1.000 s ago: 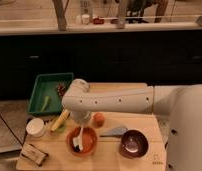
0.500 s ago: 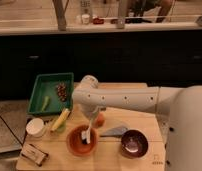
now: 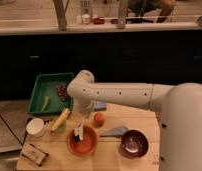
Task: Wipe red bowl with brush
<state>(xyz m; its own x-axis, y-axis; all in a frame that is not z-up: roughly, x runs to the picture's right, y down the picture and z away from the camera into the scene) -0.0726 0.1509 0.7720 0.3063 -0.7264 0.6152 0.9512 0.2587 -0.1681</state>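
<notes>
Wood table (image 3: 144, 116), crowded at left, barer at right rear. Red bowl (image 3: 87, 147) sits near the front edge, left of centre, with a strip of bare wood between it and the dark maroon bowl (image 3: 134, 143) to its right. Corn cob (image 3: 60, 120) lies just behind-left, orange fruit (image 3: 98, 119) just behind-right, grey wedge (image 3: 114, 131) between the bowls. Gripper (image 3: 80, 121) hangs over the bowl's rear half, clamped on the brush (image 3: 79, 133). Brush upright, pale handle, lower end inside the bowl. Bowl round, shallow, matte orange-red. Green tray (image 3: 44, 90) off the left rear corner.
</notes>
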